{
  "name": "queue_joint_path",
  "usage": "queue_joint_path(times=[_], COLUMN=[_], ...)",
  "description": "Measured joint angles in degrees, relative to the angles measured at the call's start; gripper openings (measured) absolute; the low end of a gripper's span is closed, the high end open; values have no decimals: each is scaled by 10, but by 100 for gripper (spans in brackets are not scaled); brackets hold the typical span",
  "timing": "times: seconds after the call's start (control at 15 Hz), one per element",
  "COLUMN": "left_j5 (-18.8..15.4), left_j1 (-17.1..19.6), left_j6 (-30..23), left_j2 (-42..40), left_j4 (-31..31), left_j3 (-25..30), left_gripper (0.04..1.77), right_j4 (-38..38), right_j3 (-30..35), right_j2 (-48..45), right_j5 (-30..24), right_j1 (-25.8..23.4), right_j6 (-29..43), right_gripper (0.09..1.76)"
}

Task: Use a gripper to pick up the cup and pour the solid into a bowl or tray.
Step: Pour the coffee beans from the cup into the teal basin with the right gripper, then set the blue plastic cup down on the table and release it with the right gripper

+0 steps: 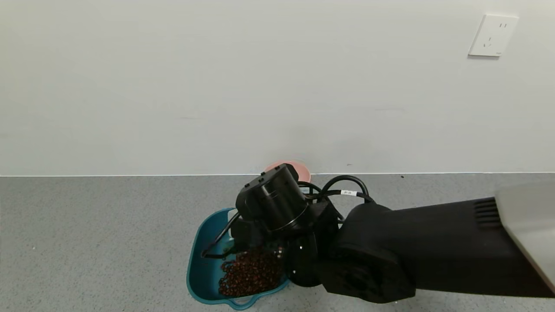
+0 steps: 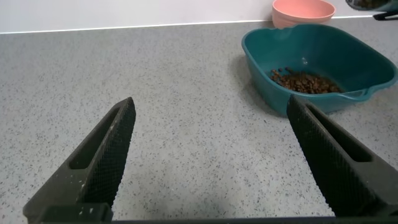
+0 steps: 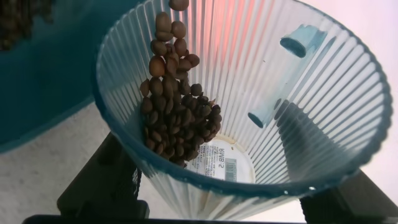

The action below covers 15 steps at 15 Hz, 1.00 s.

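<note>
My right gripper (image 3: pixel 227 199) is shut on the ribbed blue-green cup (image 3: pixel 298 124) and holds it tipped over the teal tub (image 1: pixel 195 255). Brown beans (image 3: pixel 177 118) slide along the cup's wall toward its rim. More beans (image 1: pixel 251 273) lie heaped in the tub. In the head view the black wrist (image 1: pixel 271 197) hides the cup and the fingers. My left gripper (image 2: pixel 211 149) is open and empty, well above the grey table, apart from the tub (image 2: pixel 261 56), whose beans (image 2: pixel 305 82) show in that view.
A round pink bowl (image 1: pixel 299 167) stands just behind the tub by the wall, also in the left wrist view (image 2: pixel 303 11). The speckled grey table (image 1: pixel 86 242) spreads to the left. A wall socket (image 1: pixel 493 35) is at the upper right.
</note>
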<state>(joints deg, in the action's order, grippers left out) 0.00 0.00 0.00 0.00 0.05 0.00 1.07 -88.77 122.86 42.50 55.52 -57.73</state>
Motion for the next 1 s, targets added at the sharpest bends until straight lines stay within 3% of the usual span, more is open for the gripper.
queue_joint_path(times=[0.33,0.6,1.0], left_j5=[0,0,0], left_j1=[0,0,0], left_j6=[0,0,0], left_j2=[0,0,0], left_j4=[0,0,0], left_j3=[0,0,0], left_gripper=[175,175,175], right_j4=[-3,-6,6], right_j3=[-6,4,69], right_j2=[-21,-44,-96], right_j5=[-70,-126,-180], right_j1=[-51,-85,-108], right_j6=[125,267,482], right_gripper=[138,138,138])
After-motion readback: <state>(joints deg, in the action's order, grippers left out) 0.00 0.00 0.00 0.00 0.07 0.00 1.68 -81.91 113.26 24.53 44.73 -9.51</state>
